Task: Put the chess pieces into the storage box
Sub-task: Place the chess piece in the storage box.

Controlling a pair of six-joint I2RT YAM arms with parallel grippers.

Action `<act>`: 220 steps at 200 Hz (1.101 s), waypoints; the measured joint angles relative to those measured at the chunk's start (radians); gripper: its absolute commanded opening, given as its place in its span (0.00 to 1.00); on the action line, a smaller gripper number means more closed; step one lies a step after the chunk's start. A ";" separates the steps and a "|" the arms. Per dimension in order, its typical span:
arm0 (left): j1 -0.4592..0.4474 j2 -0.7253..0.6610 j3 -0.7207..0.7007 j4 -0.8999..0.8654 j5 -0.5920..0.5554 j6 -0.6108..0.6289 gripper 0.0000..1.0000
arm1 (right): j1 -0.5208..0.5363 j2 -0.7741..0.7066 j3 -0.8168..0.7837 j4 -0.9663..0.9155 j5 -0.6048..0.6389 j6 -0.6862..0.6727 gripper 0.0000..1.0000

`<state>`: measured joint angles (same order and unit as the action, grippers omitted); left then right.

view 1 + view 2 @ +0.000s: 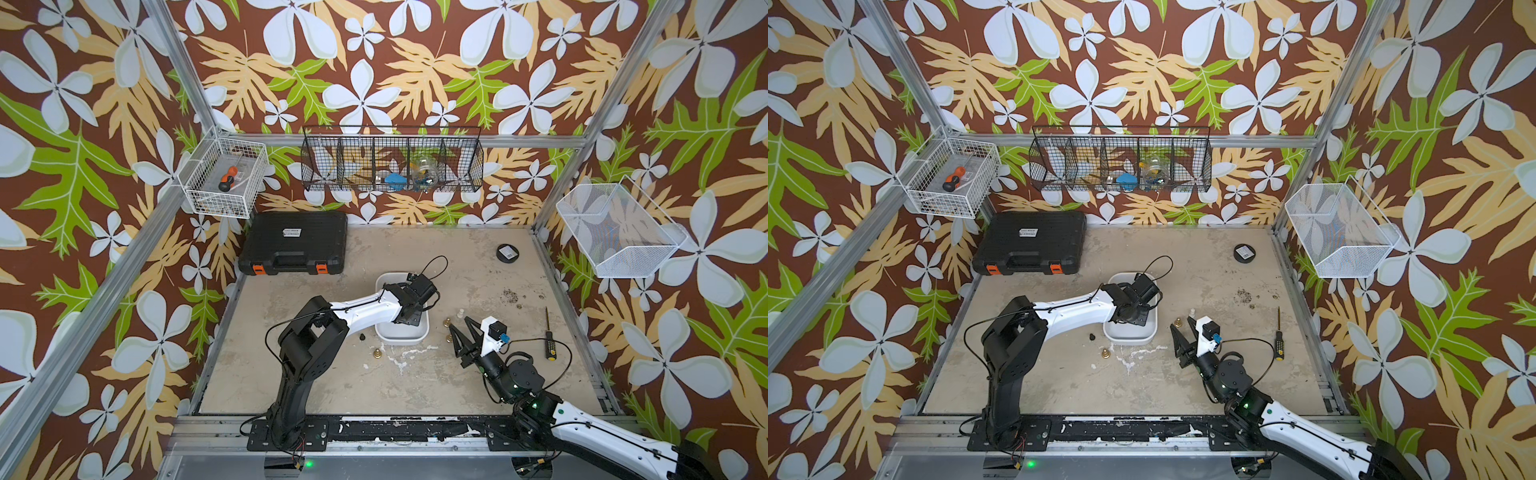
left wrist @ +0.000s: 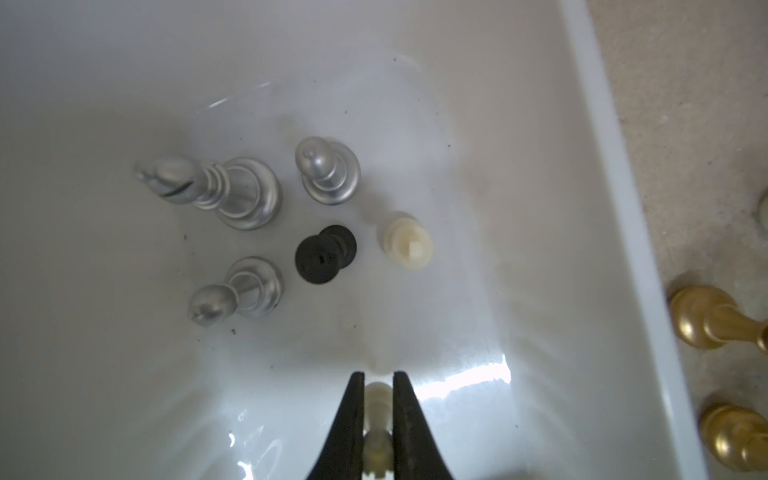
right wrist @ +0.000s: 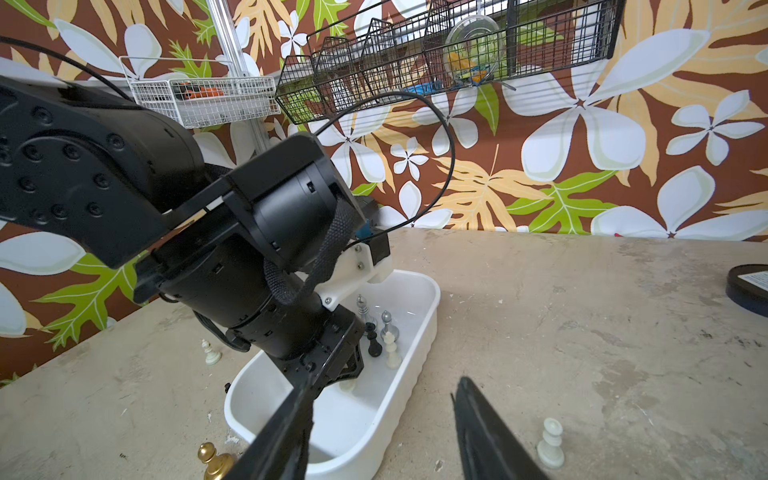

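You are roughly halfway, as I judge it. Five chess pieces stand upright in the storage box [image 1: 402, 337], which sits mid-desk [image 1: 332, 386]: a silver bishop [image 2: 216, 191], a silver pawn [image 2: 328, 170], a second silver pawn [image 2: 237, 291], a black piece [image 2: 324, 253] and a cream piece [image 2: 407, 245].

Your left hand [image 2: 378, 376] is inside the box, clamped tight on a sixth, the held cream piece [image 2: 378, 401]. It is not yet let go, and I cannot tell whether its base touches the floor of the box.

Your right hand [image 1: 459, 322] hangs about half open with nothing in it, just beside the box's right wall.

At least six pieces are left on the desk:
- a gold piece [image 1: 447, 321] and a second gold piece [image 1: 449, 337] close to your right hand
- a loose cream piece [image 1: 460, 312] next to them
- a third gold piece [image 1: 377, 353] and a small black piece [image 1: 362, 336] in front of the box
- a far cream piece [image 3: 211, 352] on the box's other side, under the left arm
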<state>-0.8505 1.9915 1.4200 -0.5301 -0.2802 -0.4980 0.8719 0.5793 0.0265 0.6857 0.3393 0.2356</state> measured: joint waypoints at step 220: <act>0.005 0.065 0.039 0.085 -0.029 0.000 0.13 | 0.000 -0.005 0.000 0.001 -0.019 0.000 0.56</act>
<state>-0.8452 2.0563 1.4593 -0.4450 -0.3092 -0.4984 0.8719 0.5739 0.0265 0.6865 0.3206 0.2356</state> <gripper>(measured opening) 0.142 0.560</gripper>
